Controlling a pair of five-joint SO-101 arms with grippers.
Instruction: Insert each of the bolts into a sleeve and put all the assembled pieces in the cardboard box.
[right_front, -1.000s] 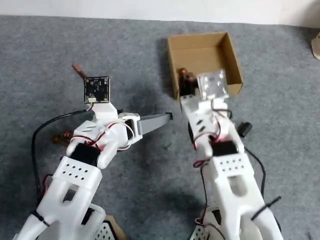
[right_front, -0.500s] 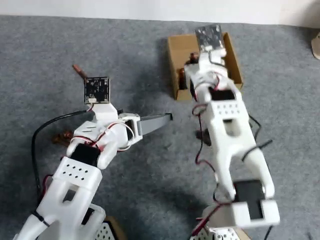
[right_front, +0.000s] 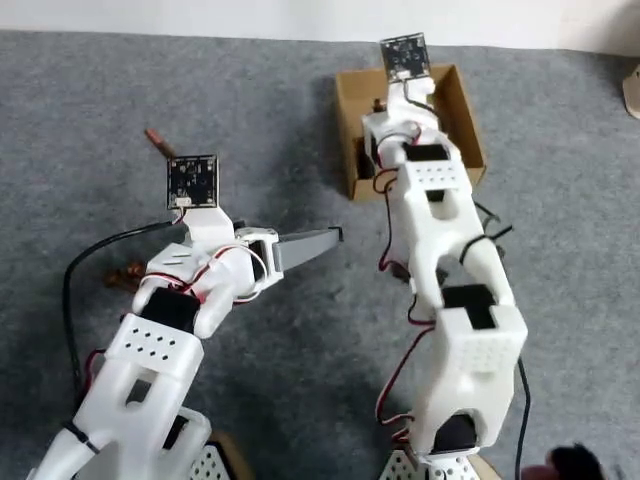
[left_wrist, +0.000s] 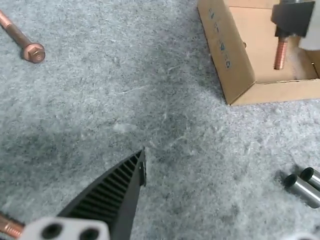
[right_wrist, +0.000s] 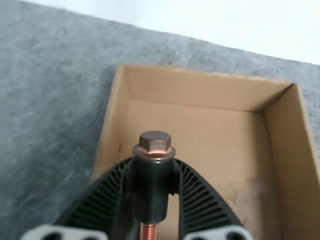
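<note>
My right gripper (right_wrist: 152, 185) is shut on an assembled piece, a copper bolt (right_wrist: 154, 145) standing upright in a black sleeve (right_wrist: 150, 192). It hangs over the open cardboard box (right_wrist: 200, 90), towards its left side. The left wrist view shows the same piece's thread (left_wrist: 280, 52) above the box (left_wrist: 227, 55). My left gripper (right_front: 333, 237) hovers open and empty over the carpet between the arms. Loose bolts lie at the far left (right_front: 155, 140) and beside the left arm (right_front: 125, 272). Two loose sleeves (left_wrist: 302, 182) lie near the box.
The box (right_front: 465, 110) sits at the back right on grey carpet, with the right arm (right_front: 430, 190) stretched across its near wall. A black cable (right_front: 100, 250) loops left of the left arm. A pale wall borders the carpet behind the box.
The right arm has stretched forward, carrying the bolt and sleeve from in front of the box to above its inside. The left arm has kept still.
</note>
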